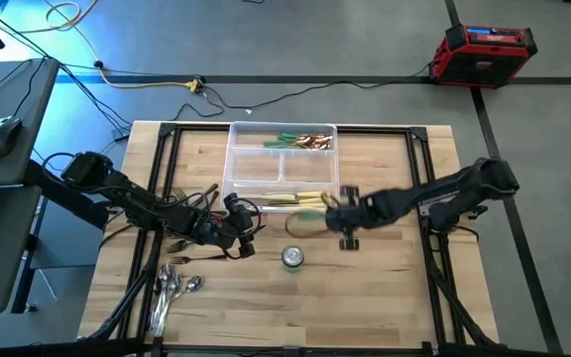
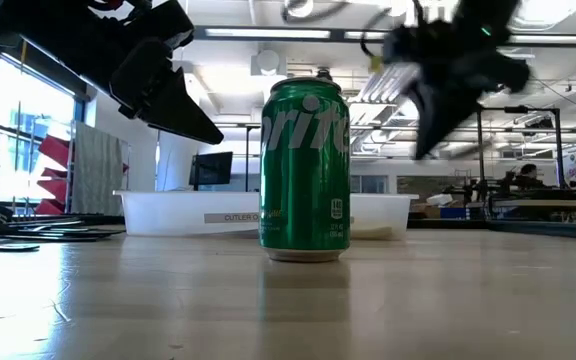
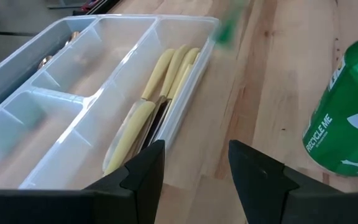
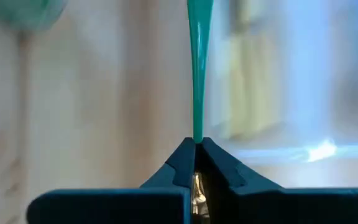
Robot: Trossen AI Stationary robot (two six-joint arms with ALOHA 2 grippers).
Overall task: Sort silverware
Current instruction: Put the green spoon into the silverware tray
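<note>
The clear divided tray holds cream-handled knives in its near compartment and green-handled pieces in its far one. Dark forks and shiny spoons lie on the table near the left edge. My right gripper hovers by the tray's near right corner, shut on a green-handled utensil. My left gripper is open, above the table just left of the green can, and holds nothing. My right gripper pinches the green-handled utensil between its two fingers where the green handle meets the gold end. The gold end lies back between the fingers. The handle sticks out straight ahead past the fingertips, toward the table's left. The gripper rides well above the table in the low view.
A green soda can stands upright on the table near the tray's near side, between the two grippers. Black frame rails run along the table's sides. Bare wood lies to the near right.
</note>
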